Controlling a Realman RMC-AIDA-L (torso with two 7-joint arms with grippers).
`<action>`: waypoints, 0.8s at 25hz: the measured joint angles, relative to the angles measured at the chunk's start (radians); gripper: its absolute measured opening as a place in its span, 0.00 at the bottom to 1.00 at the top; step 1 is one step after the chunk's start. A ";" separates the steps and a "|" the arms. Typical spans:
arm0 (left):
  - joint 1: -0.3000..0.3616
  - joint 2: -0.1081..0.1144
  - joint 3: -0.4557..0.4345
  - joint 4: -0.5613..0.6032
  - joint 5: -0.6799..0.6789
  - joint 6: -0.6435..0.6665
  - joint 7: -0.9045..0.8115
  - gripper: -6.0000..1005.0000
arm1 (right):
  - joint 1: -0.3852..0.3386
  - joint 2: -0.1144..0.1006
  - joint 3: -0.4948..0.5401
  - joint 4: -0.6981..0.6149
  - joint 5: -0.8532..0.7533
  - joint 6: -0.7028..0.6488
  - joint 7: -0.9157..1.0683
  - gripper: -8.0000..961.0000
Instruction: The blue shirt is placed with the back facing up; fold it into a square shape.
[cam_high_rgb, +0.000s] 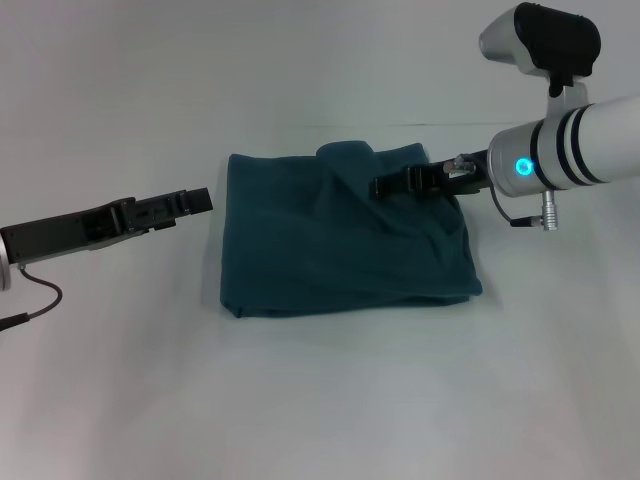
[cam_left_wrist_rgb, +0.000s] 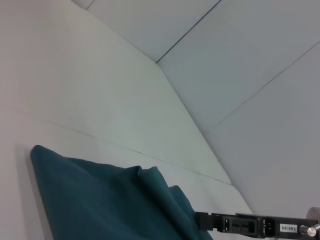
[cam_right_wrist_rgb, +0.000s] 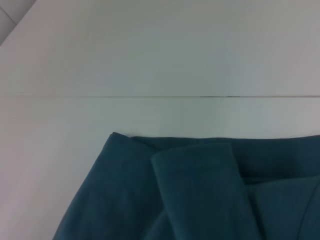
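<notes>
The blue shirt lies on the white table as a rough square, plain side up, with a bunched fold at its far edge. My right gripper reaches in from the right over the shirt's far right part. It is shut on a raised ridge of cloth, which shows in the left wrist view running up to the right gripper's tip. My left gripper hovers just left of the shirt's left edge, apart from it. The right wrist view shows the shirt with a folded flap on top.
The white table extends on all sides of the shirt. A seam in the table surface runs behind the shirt. A loose cable hangs from my left arm at the left edge.
</notes>
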 joint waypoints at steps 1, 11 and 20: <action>0.000 0.000 0.000 0.000 0.000 -0.001 0.000 0.94 | 0.001 0.001 0.000 0.003 0.000 0.005 0.000 0.82; -0.003 0.003 0.000 0.001 -0.014 -0.004 0.000 0.94 | 0.010 0.007 -0.022 0.033 0.003 0.036 0.001 0.82; -0.003 0.003 -0.010 0.000 -0.017 -0.005 0.000 0.94 | 0.011 0.007 -0.023 0.044 0.006 0.028 0.000 0.82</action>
